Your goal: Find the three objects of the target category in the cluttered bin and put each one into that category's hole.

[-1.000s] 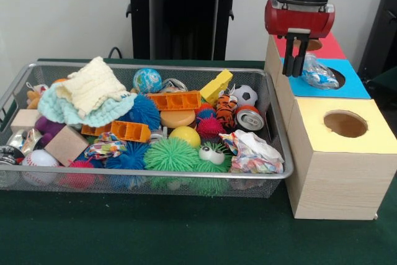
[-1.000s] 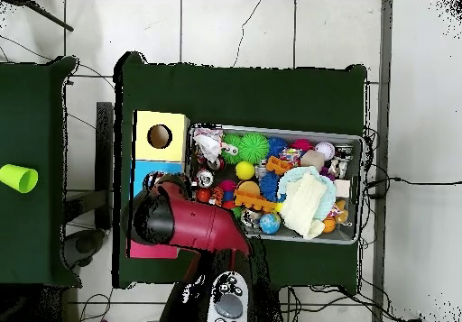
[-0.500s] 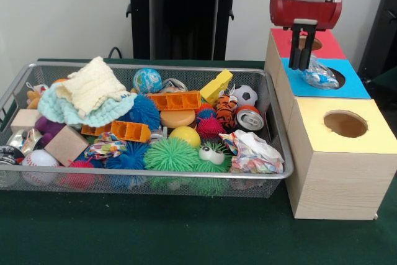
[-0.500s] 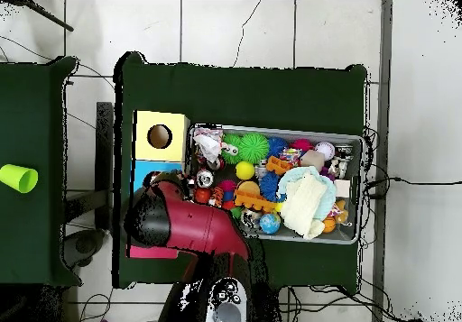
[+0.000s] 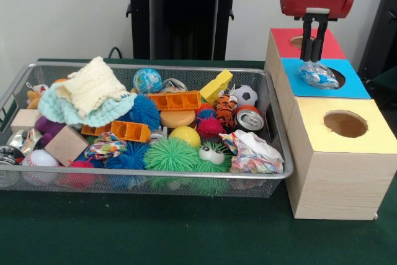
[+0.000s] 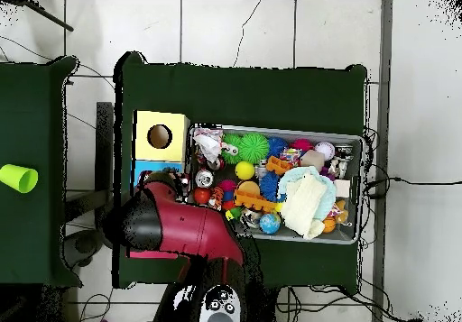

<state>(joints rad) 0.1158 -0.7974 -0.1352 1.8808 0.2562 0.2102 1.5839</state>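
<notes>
**A:** Where is the gripper point(image 5: 313, 52), and how are its fingers set?

**B:** In the front view it hangs at the upper right of the frame, below a red housing. The two dark fingers point(image 5: 307, 40) point straight down, pressed close together with only a thin gap, and hold nothing. Their tips stand just above a crumpled clear plastic wrapper point(image 5: 317, 75).

**A:** Where does that wrapper lie?

**B:** On the blue panel point(image 5: 353, 86) of the wooden sorting box point(image 5: 332, 177), at the left rim of the blue hole and partly over it. The red panel point(image 5: 286, 41) sits behind the blue one, and the yellow panel point(image 5: 372, 139) with its round hole point(image 5: 345, 123) lies nearer the lower right.

**A:** What occupies the left of the frame?

**B:** A wire mesh bin point(image 5: 186, 182) on the green table point(image 5: 155, 231). It holds a cream knitted cloth point(image 5: 90, 86) over a pale blue cloth point(image 5: 74, 115), orange plastic blocks point(image 5: 173, 100), a yellow ball point(image 5: 185, 135), a green spiky ball point(image 5: 171, 154), a small soccer ball point(image 5: 246, 95), a crushed can point(image 5: 249, 118) and a crumpled paper wrapper point(image 5: 253, 152) at the bin's right end.

**A:** What does the overhead view add?

**B:** The red arm point(image 6: 185, 228) covers the blue and red panels at the lower left, hiding the gripper; the yellow panel point(image 6: 177, 124) stays exposed above it, beside the bin point(image 6: 359, 192).
</notes>
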